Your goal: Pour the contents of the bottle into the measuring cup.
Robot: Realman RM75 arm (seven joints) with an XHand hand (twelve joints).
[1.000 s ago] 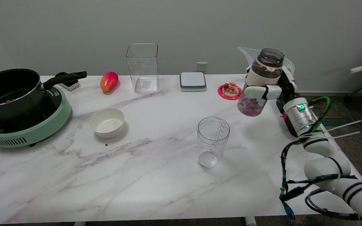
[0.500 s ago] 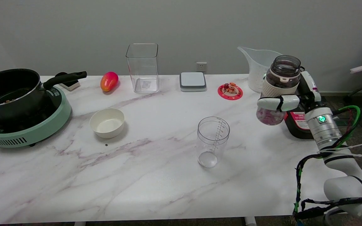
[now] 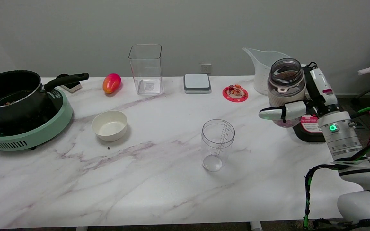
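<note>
Clear bottle held upright by right hand beside measuring cup.

On the marbled surface, a black pot is seated on a green cooker at the left. A white bowl is placed nearby. Along the far edge, a red-yellow mango, a clear square container, a grey-white scale and a red coaster are lined up.

No legible text or numbers
</note>
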